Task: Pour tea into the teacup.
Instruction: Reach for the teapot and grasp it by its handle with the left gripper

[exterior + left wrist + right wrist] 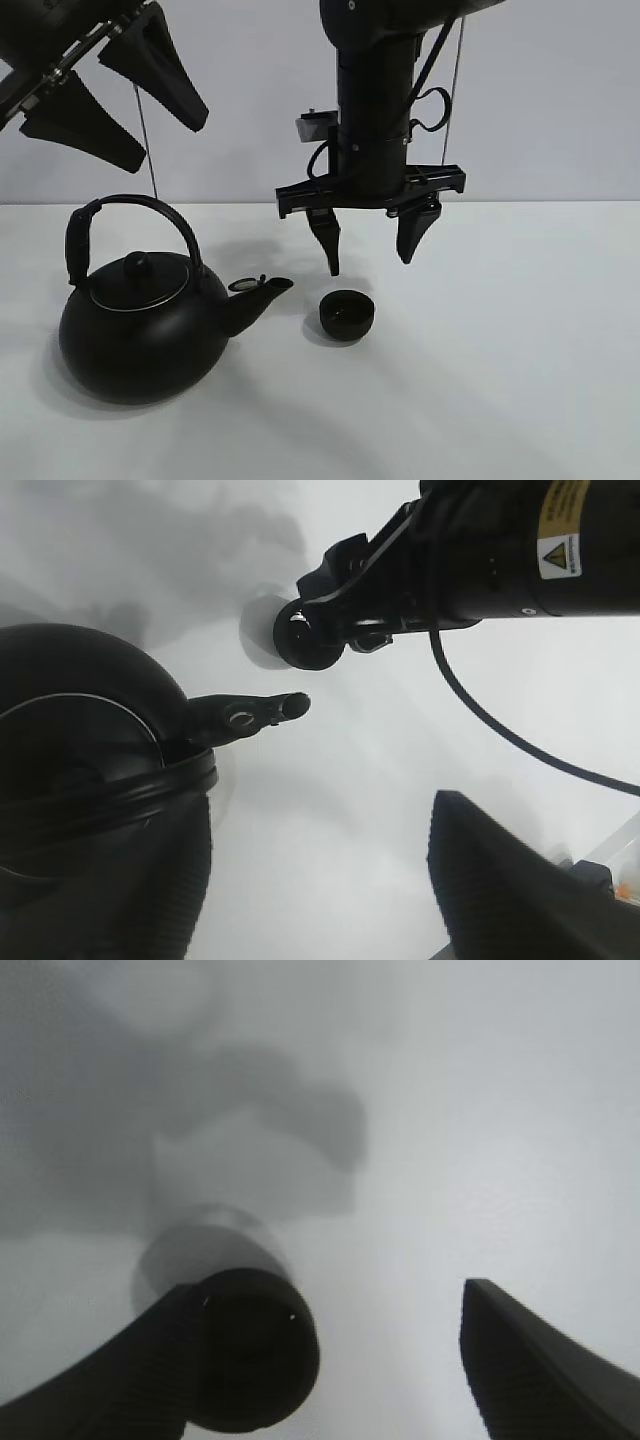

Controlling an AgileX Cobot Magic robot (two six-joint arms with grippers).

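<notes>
Pour not started. The teacup (348, 314) sits on the surface (500, 380) just beside the kettle (140, 330) spout. Right tool (370, 262) hangs above it, jaws apart, empty. Left tool (167, 142), also spread, is over the kettle handle w/o gripping. To do: grab, lift, tip.

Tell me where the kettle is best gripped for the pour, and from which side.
Grip the kettle at the top of its arched handle, coming from above with the open left gripper. The handle stands upright with a gap over the lid; the round body looks too wide for the jaws. The spout points toward the teacup.
</notes>
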